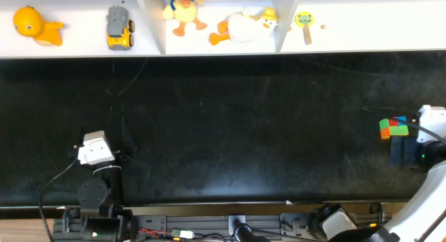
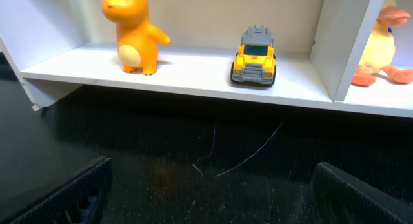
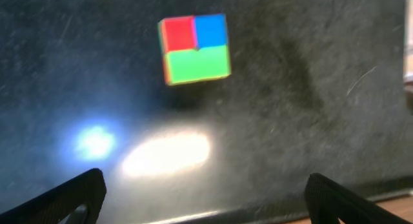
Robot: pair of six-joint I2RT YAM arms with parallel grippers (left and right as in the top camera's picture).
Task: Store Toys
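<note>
A multicoloured cube (image 3: 195, 48), red, blue and green on its upper face, lies on the black table (image 1: 230, 130) near the right edge, also seen from above as cube (image 1: 394, 127). My right gripper (image 3: 206, 208) hovers open just short of it, with nothing between its fingers. My left gripper (image 2: 213, 204) stands open and empty at the lower left, facing the white shelf (image 2: 193, 79). On that shelf stand an orange figure (image 2: 135, 30), a yellow toy truck (image 2: 255, 56) and a yellow duck plush (image 2: 381, 46).
The shelf (image 1: 223, 47) runs along the table's far edge, split by dividers. It also holds a white duck plush (image 1: 240, 27) lying down and a small green toy on a stick (image 1: 304, 22). Cables lie below the table's front edge.
</note>
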